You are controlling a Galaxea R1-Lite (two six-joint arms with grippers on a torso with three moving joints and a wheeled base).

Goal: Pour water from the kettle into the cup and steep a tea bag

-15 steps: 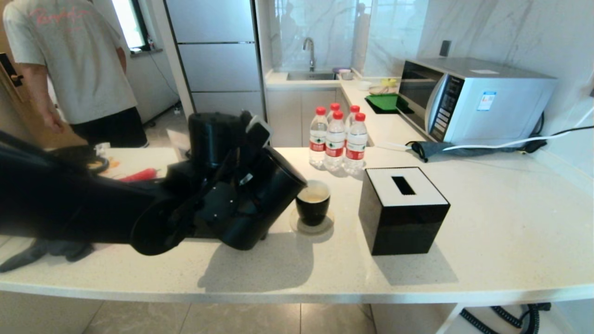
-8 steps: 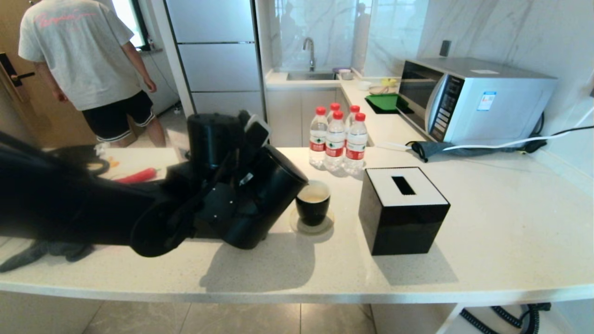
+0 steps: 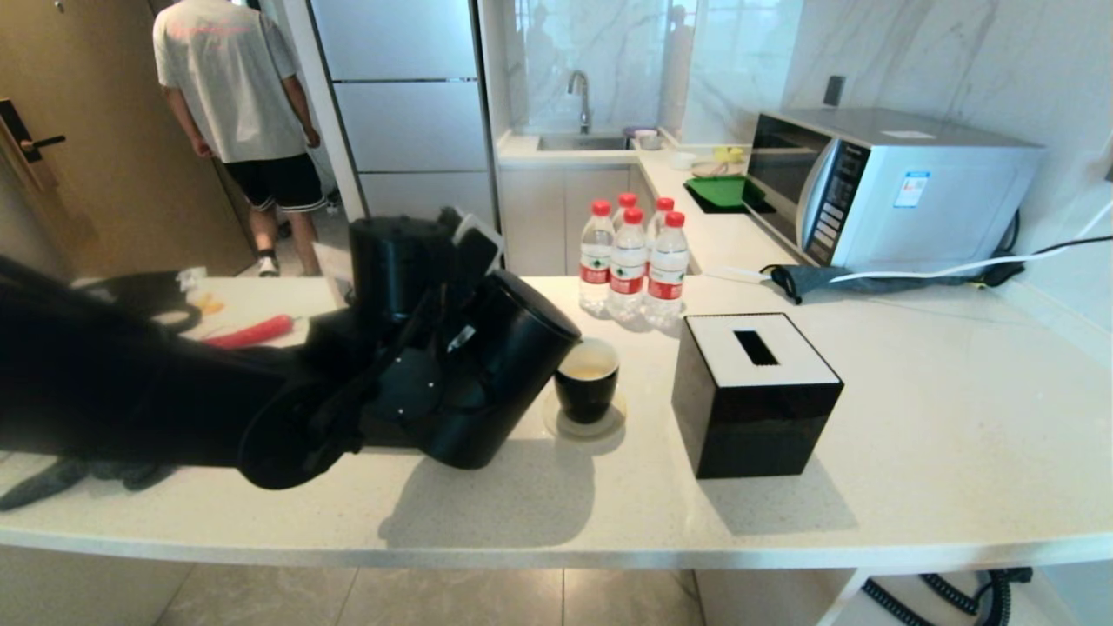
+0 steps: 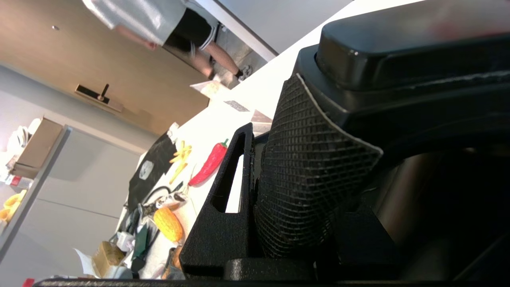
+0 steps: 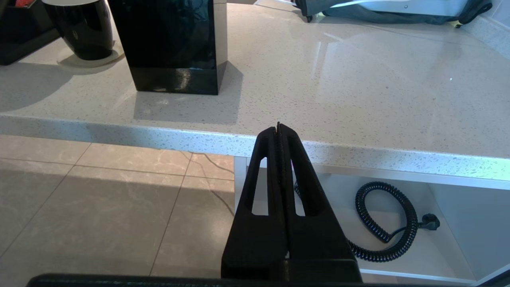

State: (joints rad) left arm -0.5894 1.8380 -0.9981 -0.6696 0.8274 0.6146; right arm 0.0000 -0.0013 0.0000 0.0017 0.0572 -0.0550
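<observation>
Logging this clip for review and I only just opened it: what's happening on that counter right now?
The left gripper holds the kettle by its handle, tipped with its top toward the cup, which sits on a coaster and already holds pale liquid. No stream is visible. The right gripper is parked, shut, in front of the counter edge. No tea bag is in view.

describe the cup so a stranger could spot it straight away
Start at the microwave, come down to the black tissue box. The cup stands just left of it on a clear coaster, beside the tilted kettle. Unlike its neighbours it is small, round, handleless, white inside.
</observation>
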